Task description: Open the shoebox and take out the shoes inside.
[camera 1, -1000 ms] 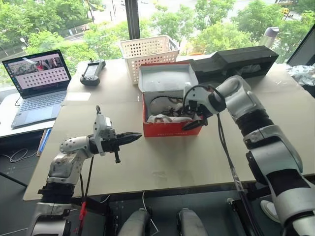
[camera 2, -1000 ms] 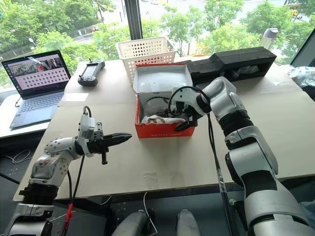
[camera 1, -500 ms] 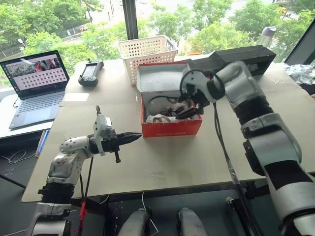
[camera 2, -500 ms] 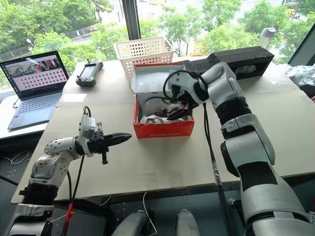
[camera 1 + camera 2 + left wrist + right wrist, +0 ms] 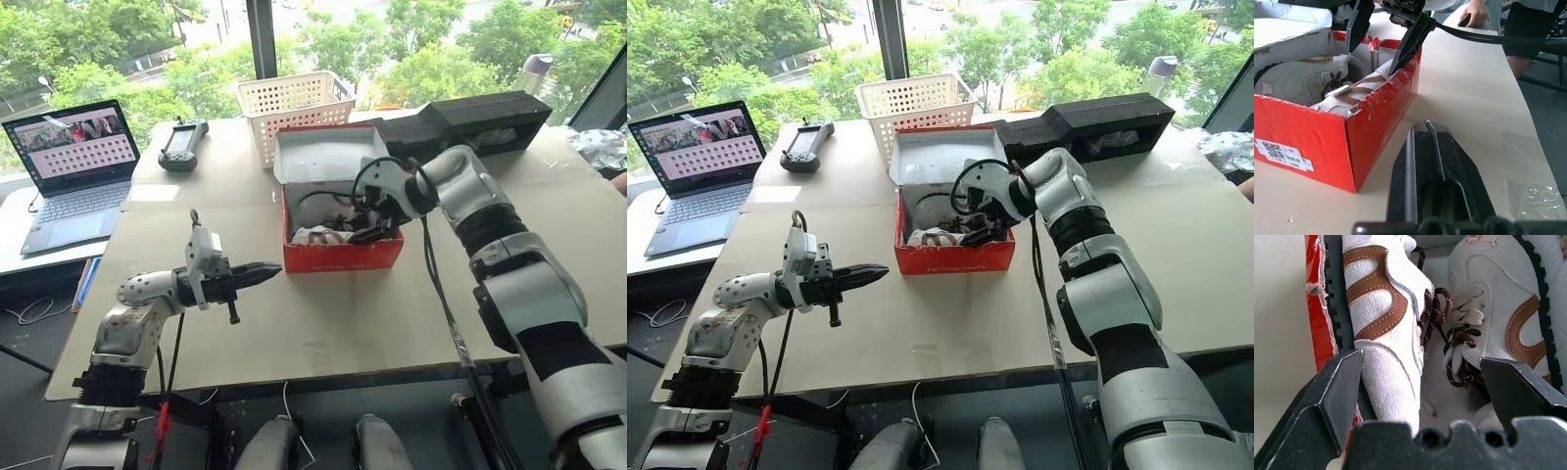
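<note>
Right wrist view looks straight down into the open box (image 5: 1311,308): the right gripper (image 5: 1420,382) hangs over the shoes with its two fingers (image 5: 1334,387) spread wide, one by the red wall, the other over the far shoe, and nothing between them yet. The near shoe (image 5: 1383,333) lies on its side against that wall; the second shoe (image 5: 1498,308) lies beside it, their dark laces tangled in the gap.

The lid is already up, so the opening step looks done; the step in hand seems to be reaching in for the first shoe. The next move calls for lowering the spread fingers around the near shoe's upper, clear of the cardboard edge and the laces, then closing and lifting.

The box sits near the middle of the table (image 5: 323,313), in front of a white basket (image 5: 294,103). It is red outside, pale inside, with a torn front corner. The shoes are white suede with tan stripes and black toothed soles.

The left gripper (image 5: 263,275) is pinched together, empty, hovering apart from the box.
</note>
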Robot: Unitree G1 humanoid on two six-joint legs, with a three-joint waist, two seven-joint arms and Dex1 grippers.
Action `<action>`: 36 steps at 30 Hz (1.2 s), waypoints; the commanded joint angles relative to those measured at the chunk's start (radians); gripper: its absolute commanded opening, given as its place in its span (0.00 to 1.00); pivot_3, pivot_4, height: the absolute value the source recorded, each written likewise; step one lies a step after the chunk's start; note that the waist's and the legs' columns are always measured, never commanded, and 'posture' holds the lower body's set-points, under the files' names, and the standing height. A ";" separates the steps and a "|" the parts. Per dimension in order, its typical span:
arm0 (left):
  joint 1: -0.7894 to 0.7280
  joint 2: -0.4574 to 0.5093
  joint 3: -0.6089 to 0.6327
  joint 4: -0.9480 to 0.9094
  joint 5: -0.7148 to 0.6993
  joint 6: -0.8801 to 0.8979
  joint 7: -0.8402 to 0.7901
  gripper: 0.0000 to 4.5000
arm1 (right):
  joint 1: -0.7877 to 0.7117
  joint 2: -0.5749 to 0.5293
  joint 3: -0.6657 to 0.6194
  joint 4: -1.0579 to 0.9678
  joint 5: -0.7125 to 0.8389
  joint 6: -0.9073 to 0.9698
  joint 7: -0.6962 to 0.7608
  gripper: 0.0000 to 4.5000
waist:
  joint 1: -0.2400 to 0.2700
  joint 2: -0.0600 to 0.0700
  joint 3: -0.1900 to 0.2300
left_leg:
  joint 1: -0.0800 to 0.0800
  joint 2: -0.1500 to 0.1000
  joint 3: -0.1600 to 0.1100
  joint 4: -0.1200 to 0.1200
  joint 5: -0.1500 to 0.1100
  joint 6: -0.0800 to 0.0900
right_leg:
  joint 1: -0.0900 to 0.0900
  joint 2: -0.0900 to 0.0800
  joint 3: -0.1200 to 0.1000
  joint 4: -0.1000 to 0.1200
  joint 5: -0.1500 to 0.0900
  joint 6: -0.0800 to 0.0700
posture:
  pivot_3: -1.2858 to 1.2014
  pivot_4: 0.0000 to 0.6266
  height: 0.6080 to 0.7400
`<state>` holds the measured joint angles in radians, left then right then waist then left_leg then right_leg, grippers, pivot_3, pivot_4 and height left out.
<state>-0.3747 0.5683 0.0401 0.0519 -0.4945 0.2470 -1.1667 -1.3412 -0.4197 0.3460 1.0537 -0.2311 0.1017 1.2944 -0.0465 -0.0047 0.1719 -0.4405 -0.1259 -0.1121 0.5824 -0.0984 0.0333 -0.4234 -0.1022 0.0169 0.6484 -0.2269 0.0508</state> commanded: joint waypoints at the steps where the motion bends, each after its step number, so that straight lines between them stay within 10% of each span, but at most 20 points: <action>1: -0.002 0.013 0.015 -0.031 -0.001 0.000 0.010 0.00 | -0.011 -0.010 -0.002 -0.002 -0.006 -0.009 0.022 0.99 | 0.000 0.000 0.000 | 0.000 0.000 0.000 0.000 0.000 0.000 | 0.000 0.000 0.000 0.000 0.000 0.000 | 0.52 0.24 0.99; 25: -0.037 0.003 0.011 0.037 0.030 -0.036 0.019 0.00 | 0.047 0.031 0.031 0.065 -0.035 0.067 0.125 0.99 | -0.001 0.000 0.000 | 0.005 0.000 0.000 0.000 0.000 0.000 | 0.002 0.000 0.000 0.000 0.000 0.000 | 0.52 0.24 0.99; 36: -0.041 0.001 0.011 0.043 0.034 -0.042 0.027 0.00 | 0.026 0.052 0.017 0.102 -0.036 0.068 0.079 0.24 | -0.008 -0.001 -0.002 | 0.018 0.001 0.000 -0.001 -0.001 -0.001 | 0.014 0.000 0.000 0.000 -0.003 0.004 | 0.52 0.24 0.99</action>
<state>-0.3945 0.5673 0.0401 0.1029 -0.4660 0.2210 -1.1464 -1.3264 -0.3699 0.3421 1.1251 -0.2305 0.1604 1.4159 -0.0545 -0.0052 0.1700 -0.4218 -0.1249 -0.1123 0.5814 -0.0989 0.0327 -0.4080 -0.1022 0.0168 0.6480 -0.2312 0.0572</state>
